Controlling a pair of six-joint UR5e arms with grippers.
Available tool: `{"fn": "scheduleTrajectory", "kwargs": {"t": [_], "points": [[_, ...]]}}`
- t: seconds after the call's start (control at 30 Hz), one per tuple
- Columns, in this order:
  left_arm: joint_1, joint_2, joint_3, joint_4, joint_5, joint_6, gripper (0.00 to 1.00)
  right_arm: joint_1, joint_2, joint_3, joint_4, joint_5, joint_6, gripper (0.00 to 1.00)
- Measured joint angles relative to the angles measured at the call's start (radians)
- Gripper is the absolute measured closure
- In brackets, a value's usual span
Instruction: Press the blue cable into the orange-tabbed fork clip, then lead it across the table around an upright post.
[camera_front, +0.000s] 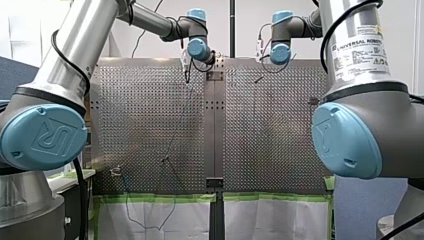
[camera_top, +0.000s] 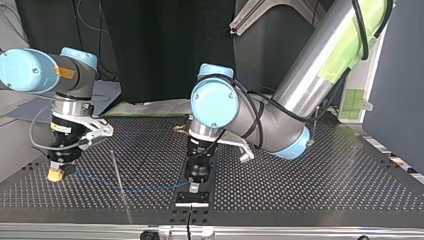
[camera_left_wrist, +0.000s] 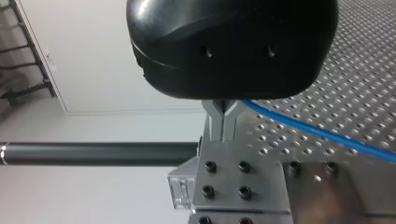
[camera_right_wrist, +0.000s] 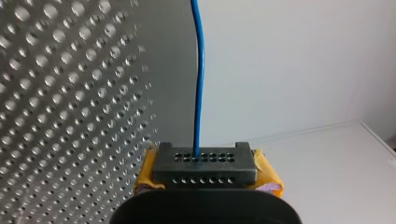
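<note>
**Cable strung between both arms at the counter's edge**

My left fingers (camera_left_wrist: 223, 130) are narrow, metal tips together. They stand down on a bolted plate (camera_left_wrist: 226, 178) at the edge of the counter (camera_top: 310, 170) nearest the top view's camera. The cable (camera_left_wrist: 327, 134) comes out right beside them; whether it is pinched there or only passing, I cannot tell. From there it runs low over the counter in a shallow curve toward the top view's left, to my right arm.

My right fingers (camera_right_wrist: 204, 168) are closed on the cable. It rises straight out of the middle of the black tip block, with yellow pads (camera_right_wrist: 268, 175) showing on either side. Those fingers point down at the counter near its side edge.

Beyond the plate, off the counter, a dark pole (camera_left_wrist: 93, 154) stands; in the front view it rises past the far edge, between the two arms.
</note>
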Motion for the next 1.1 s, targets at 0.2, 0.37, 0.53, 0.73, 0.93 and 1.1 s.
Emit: {"fn": "scheduleTrajectory", "kwargs": {"t": [0.2, 0.37, 0.53, 0.73, 0.93, 1.1], "points": [[-0.028, -0.049, 0.056, -0.044, -0.003, 0.011, 1.0, -0.03, 0.002, -0.005, 0.0, -0.019, 0.003, 1.0], [-0.045, -0.08, 0.106, -0.059, -0.013, 0.01, 1.0, -0.054, 0.005, -0.015, -0.001, -0.039, 0.009, 1.0], [-0.061, -0.117, 0.155, -0.073, -0.03, 0.013, 1.0, -0.078, 0.022, -0.025, 0.0, -0.075, 0.017, 1.0], [-0.077, -0.143, 0.214, -0.078, -0.042, 0.012, 1.0, -0.11, 0.052, -0.035, 0.001, -0.114, 0.022, 1.0], [-0.103, -0.191, 0.267, -0.117, -0.061, 0.016, 1.0, -0.14, 0.062, -0.039, 0.001, -0.141, 0.037, 1.0], [-0.121, -0.239, 0.314, -0.129, -0.066, 0.016, 1.0, -0.158, 0.07, -0.04, 0.002, -0.154, 0.046, 1.0]]}}
